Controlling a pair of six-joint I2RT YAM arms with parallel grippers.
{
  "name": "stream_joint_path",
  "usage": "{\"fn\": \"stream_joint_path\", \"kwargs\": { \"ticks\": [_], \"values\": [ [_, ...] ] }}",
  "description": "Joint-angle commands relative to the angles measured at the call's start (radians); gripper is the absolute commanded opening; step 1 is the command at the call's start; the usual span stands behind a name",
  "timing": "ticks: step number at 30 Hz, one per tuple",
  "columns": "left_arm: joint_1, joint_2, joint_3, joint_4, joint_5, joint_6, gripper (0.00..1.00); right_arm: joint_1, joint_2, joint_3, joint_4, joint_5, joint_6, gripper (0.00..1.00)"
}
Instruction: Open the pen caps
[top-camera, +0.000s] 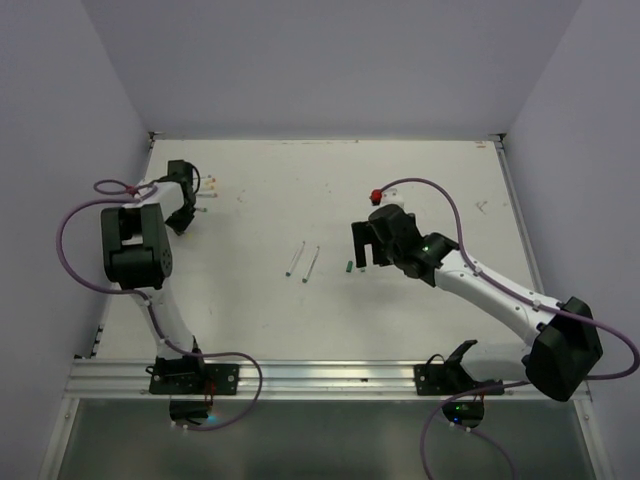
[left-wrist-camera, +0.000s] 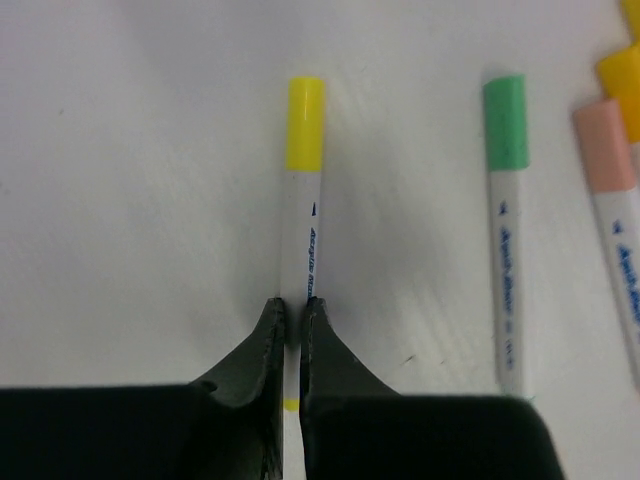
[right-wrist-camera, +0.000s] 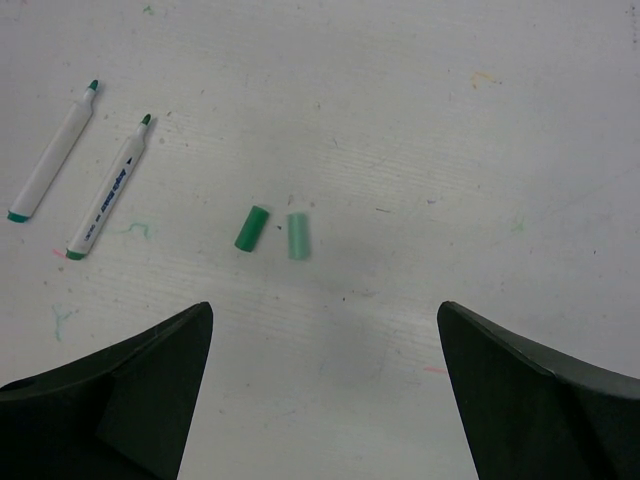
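left wrist: left hand clamped on the barrel of the yellow-capped pen, cap on, lying on the bench. right hand wide open over two loose green caps.

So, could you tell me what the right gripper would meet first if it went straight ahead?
Probably the pale green cap, next to the dark green cap, though depth is unclear.

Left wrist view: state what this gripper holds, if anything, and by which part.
The left gripper is shut on the yellow-capped pen, pinching its white barrel near the tail end, well clear of the yellow cap.
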Motion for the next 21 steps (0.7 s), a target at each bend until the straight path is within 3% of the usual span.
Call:
{"fn": "stream_joint_path", "kwargs": {
  "ticks": [1, 6, 7, 11, 14, 17, 18, 21],
  "values": [
    [-0.003, -0.114, -0.110, -0.113, 0.091, 0.004, 0.00, 0.002, -0.054, -0.009, -0.011, -0.028, -0.004, 0.99],
    [-0.064, -0.392, -0.340, 0.149, 0.216, 0.190, 0.00, 0.002, -0.076, -0.024, 0.025, -0.157, -0.003, 0.99],
    [-0.108, -0.499, -0.423, 0.273, 0.299, 0.227, 0.00, 0.001, -0.073, -0.024, 0.026, -0.177, 0.003, 0.99],
    [-0.236, -0.723, -0.581, 0.477, 0.503, 0.305, 0.00, -0.003, -0.082, -0.040, 0.057, -0.252, 0.048, 0.99],
    [-0.303, -0.846, -0.614, 0.472, 0.549, 0.328, 0.00, -0.001, -0.111, -0.056, 0.080, -0.312, 0.060, 0.99],
    [-0.343, -0.938, -0.660, 0.502, 0.707, 0.370, 0.00, -0.003, -0.137, -0.058, 0.088, -0.386, 0.054, 0.99],
    [-0.351, -0.981, -0.682, 0.527, 0.826, 0.385, 0.00, -0.001, -0.140, -0.057, 0.088, -0.401, 0.054, 0.99],
    [-0.368, -1.046, -0.778, 0.623, 0.940, 0.362, 0.00, -0.001, -0.156, -0.044, 0.106, -0.475, 0.062, 0.98]
  ]
}}
